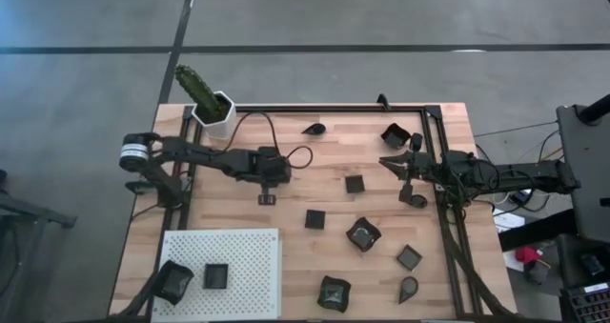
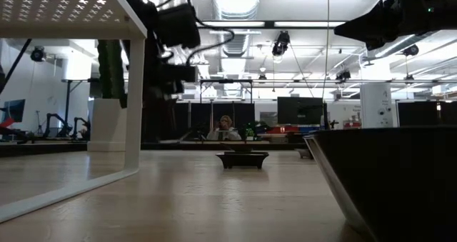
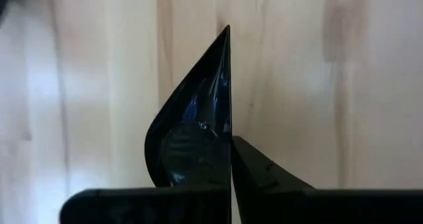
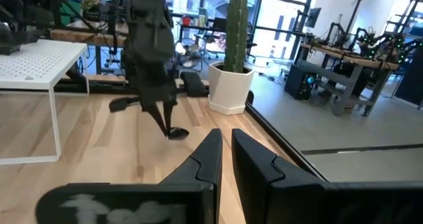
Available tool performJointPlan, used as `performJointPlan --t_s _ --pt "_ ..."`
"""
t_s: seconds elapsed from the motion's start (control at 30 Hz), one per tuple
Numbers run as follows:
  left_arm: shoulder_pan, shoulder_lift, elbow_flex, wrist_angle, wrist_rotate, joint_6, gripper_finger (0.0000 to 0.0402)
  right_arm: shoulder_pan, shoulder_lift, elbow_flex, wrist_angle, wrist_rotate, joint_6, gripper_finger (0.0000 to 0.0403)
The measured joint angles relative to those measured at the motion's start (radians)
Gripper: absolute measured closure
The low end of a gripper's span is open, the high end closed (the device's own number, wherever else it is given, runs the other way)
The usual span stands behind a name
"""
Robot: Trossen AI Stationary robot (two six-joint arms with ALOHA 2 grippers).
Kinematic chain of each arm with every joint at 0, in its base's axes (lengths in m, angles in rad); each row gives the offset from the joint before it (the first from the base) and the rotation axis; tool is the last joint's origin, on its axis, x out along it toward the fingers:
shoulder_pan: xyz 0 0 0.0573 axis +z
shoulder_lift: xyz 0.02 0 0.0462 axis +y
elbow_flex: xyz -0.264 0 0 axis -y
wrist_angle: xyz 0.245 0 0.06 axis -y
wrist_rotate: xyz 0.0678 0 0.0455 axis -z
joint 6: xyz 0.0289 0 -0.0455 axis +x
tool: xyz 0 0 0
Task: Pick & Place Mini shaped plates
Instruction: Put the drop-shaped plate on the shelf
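My left gripper (image 1: 266, 197) (image 3: 230, 141) hangs over the table's middle, left of centre, pointing down and shut on a dark teardrop-shaped mini plate (image 3: 198, 125) (image 4: 176, 133). My right gripper (image 1: 389, 161) (image 4: 225, 141) hovers over the right half with its fingers level, pointing left, shut and holding nothing. Two mini plates lie on the white perforated board (image 1: 248, 252): a square one (image 1: 216, 276) and a wavy one (image 1: 173, 280). Several more lie flat on the wood, among them a teardrop (image 1: 313, 128), a wavy one (image 1: 394, 134) and a square (image 1: 355, 183). My left gripper pinches the teardrop plate, which stands on edge between the two fingers, from above, pointing down. One finger (image 3: 258, 174) lies against the plate's face; the plate hides the other. The pointed tip (image 3: 227, 36) reaches past the fingertips. Whether the plate touches the table I cannot tell.
A white hexagonal pot with a green cactus (image 1: 212, 109) stands at the far left corner. A black frame (image 1: 434, 123) runs along the far and right edges. More plates (image 1: 363, 233) (image 1: 335, 293) (image 1: 409, 257) lie near right. A person (image 2: 226, 128) sits far behind.
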Motion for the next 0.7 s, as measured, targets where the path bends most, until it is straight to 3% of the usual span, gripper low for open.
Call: performJointPlan --t_s 0.37,0.7 --pt "-0.153 -0.175 0.081 -0.195 -0.060 -0.091 0.0401 0.000 0.000 0.000 0.001 0.000 0.026 0.0369" --pt "-0.361 -0.218 0.226 -0.418 -0.127 -0.248 0.0401 0.000 0.000 0.000 0.000 0.000 0.026 0.0369"
